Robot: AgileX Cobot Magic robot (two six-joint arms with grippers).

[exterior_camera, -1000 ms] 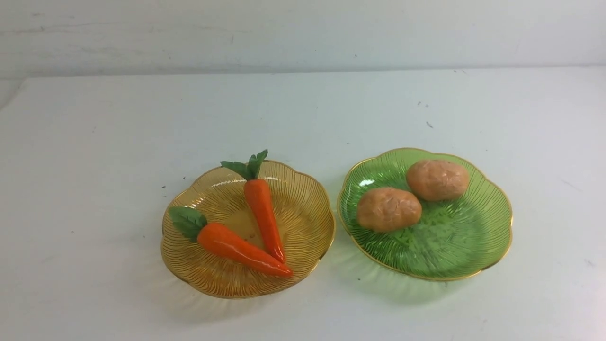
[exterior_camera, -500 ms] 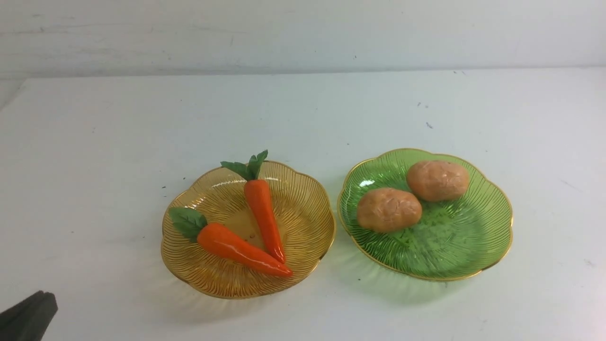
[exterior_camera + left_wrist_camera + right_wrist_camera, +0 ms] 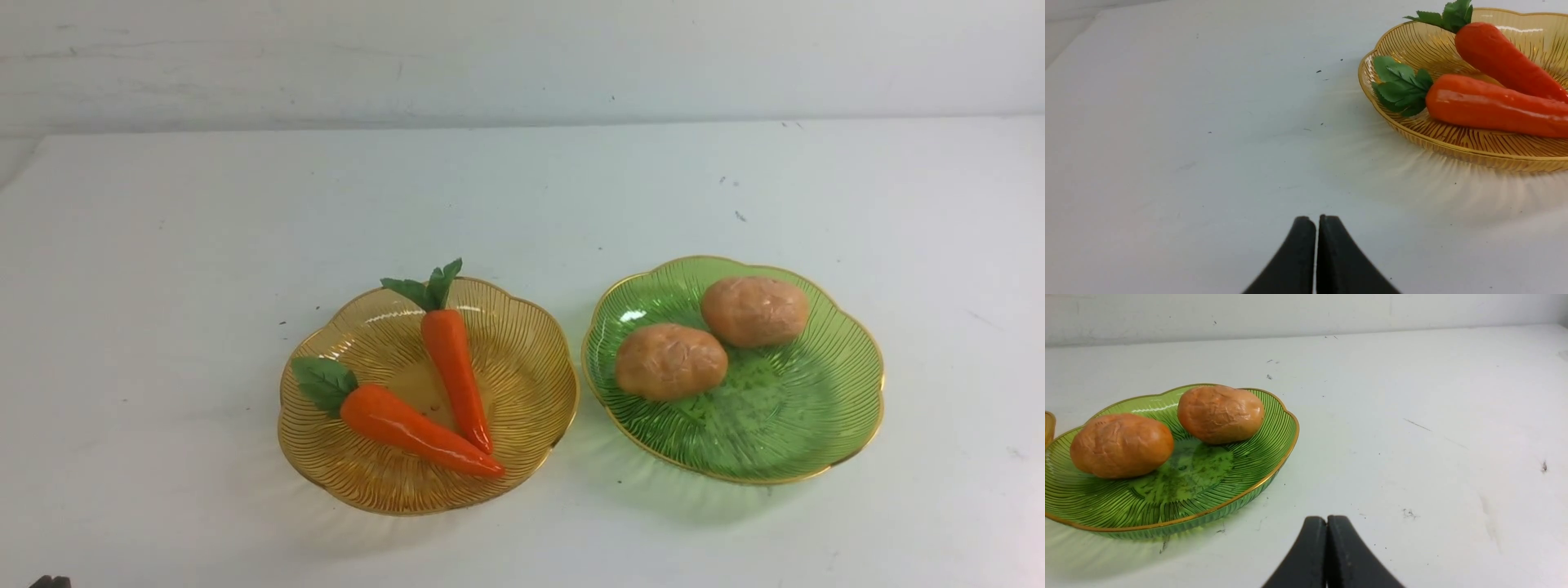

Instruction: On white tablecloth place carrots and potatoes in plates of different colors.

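Observation:
Two orange carrots (image 3: pixel 408 429) (image 3: pixel 453 371) with green tops lie in the amber-yellow plate (image 3: pixel 522 359) on the white tablecloth (image 3: pixel 163 286). Two tan potatoes (image 3: pixel 669 361) (image 3: pixel 754 310) lie in the green plate (image 3: pixel 800 425) to its right. My left gripper (image 3: pixel 1317 218) is shut and empty, low over bare cloth, apart from the amber plate (image 3: pixel 1453 141) and its carrots (image 3: pixel 1490 106). Only its tip (image 3: pixel 49 582) shows in the front view. My right gripper (image 3: pixel 1327 518) is shut and empty beside the green plate (image 3: pixel 1229 502) and potatoes (image 3: pixel 1122 445) (image 3: pixel 1220 413). It is out of the front view.
The cloth reaches a pale wall (image 3: pixel 522 57) at the back. Small dark specks (image 3: pixel 739 216) mark the cloth behind the green plate. The cloth's left edge (image 3: pixel 20 175) slants away at the far left.
The left gripper's dark tip rose into the front view's lower left corner half a second ago and has now drawn back almost out of it. Plates, carrots and potatoes have not moved.

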